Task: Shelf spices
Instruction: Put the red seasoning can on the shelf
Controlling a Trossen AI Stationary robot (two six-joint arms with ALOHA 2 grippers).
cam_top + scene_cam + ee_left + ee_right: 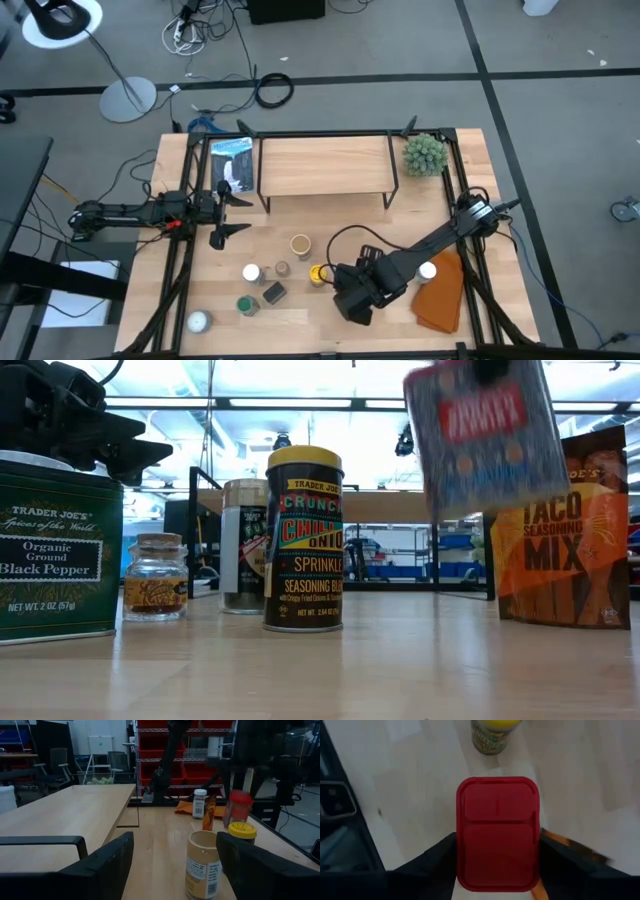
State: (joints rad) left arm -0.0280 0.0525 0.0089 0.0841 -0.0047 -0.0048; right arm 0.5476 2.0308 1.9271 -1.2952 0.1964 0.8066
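Spices: I have a red-lidded tin (pixel 498 832) pinched across its flat sides in my right gripper (pixel 354 297), lifted off the near table, shelf (pixel 322 165) bare behind. It looks light, stiff and slick; the left gripper (pixel 226 211) waits spread

blurred: raised red-lidded tin (pixel 487 435) | cut off: pepper tin (pixel 58 555) | hidden: right pincer fingertips
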